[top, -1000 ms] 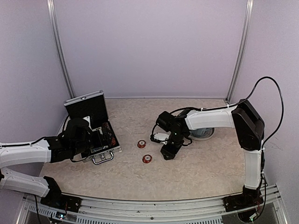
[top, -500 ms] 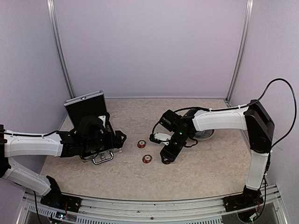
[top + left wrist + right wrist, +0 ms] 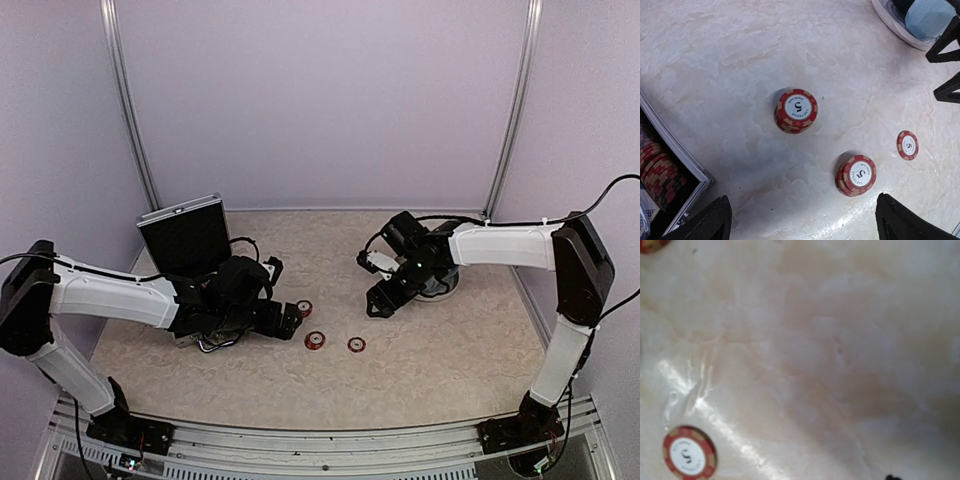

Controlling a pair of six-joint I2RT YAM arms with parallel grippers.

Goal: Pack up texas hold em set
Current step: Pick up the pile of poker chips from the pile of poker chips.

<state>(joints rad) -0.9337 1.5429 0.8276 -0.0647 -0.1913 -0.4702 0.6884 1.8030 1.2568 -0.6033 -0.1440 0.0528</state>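
Poker chips: first stack (image 3: pixel 796 111), second stack (image 3: pixel 856 175) and loose chip (image 3: pixel 907 145), all on the table (image 3: pixel 450 370) near the open case (image 3: pixel 185 235). Light, hard, likely slick; pinch stacks by their sides. Left gripper (image 3: pixel 803 200) wide, empty; right gripper (image 3: pixel 378 305) seemingly parted, empty.

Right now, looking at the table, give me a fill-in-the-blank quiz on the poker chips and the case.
1. Loose on the table are two short stacks of chips and ___ single flat chip.
2. Each chip's white centre shows the number ___.
3. The silver case stands with its lid ___.
4. The left gripper has its jaws apart, holding ___.
Missing words: one; 5; open; nothing.
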